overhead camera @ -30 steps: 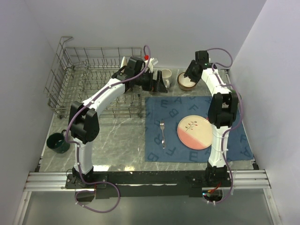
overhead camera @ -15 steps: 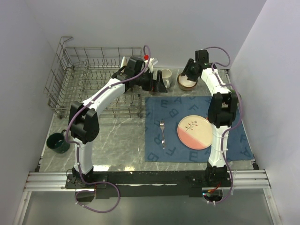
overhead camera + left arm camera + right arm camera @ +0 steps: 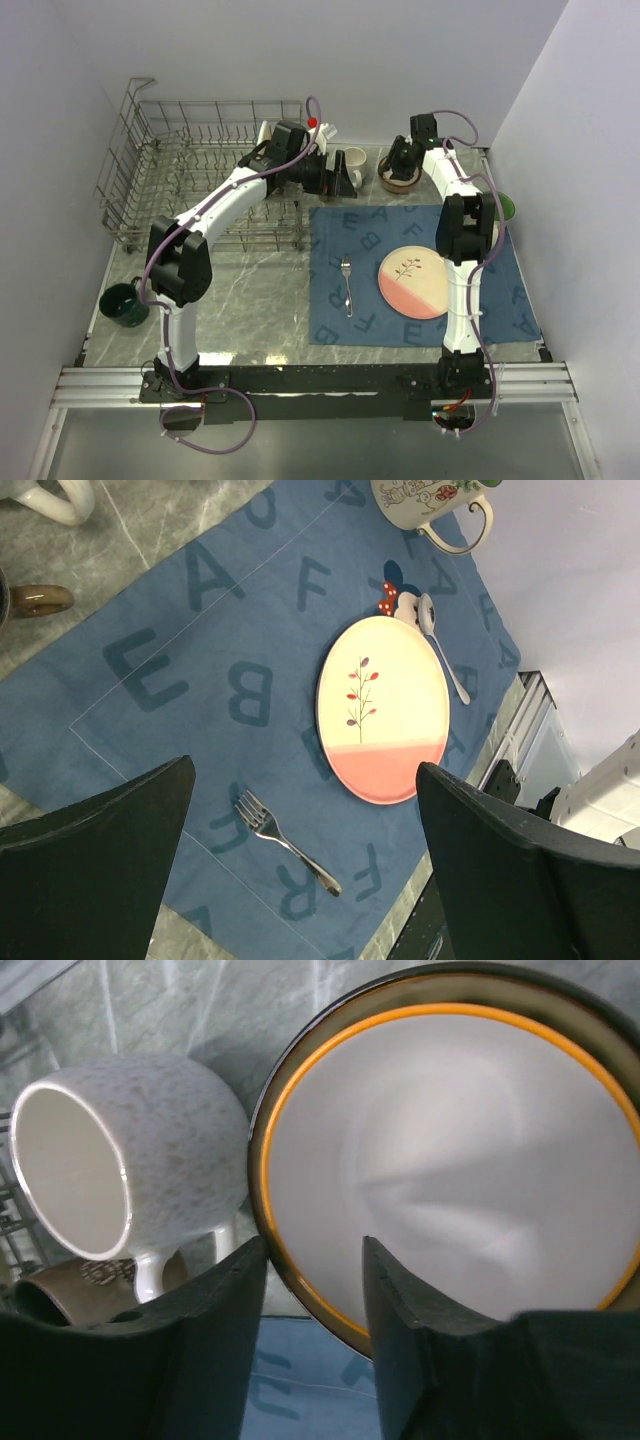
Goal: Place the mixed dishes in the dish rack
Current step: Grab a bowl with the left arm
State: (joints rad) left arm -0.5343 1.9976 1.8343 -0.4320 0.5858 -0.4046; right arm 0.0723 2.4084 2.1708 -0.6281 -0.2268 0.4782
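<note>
The dish rack (image 3: 125, 150) stands at the back left. My left gripper (image 3: 338, 178) hovers open and empty by its right end, beside a white mug (image 3: 353, 160) standing upright. Through its open fingers (image 3: 100, 850) I see the fork (image 3: 285, 842) and the pink-and-cream plate (image 3: 383, 712) far below. My right gripper (image 3: 400, 160) is down on the brown-rimmed bowl (image 3: 398, 182). In the right wrist view the bowl's rim (image 3: 300, 1280) passes between the parted jaws of that gripper (image 3: 313, 1245), one finger outside and one inside. The white mug (image 3: 130, 1160) stands just left.
A blue lettered placemat (image 3: 340, 330) carries the fork (image 3: 346, 285) and the plate (image 3: 414, 282). A mug with a green inside (image 3: 505, 207) sits at the right wall. A dark mug (image 3: 123, 303) stands front left. A spoon (image 3: 442, 650) lies on the mat's far side.
My right gripper moved down and left onto the bowl's rim, and its jaws narrowed a little. The arm's swing uncovered the mug's green inside. My left arm has not moved.
</note>
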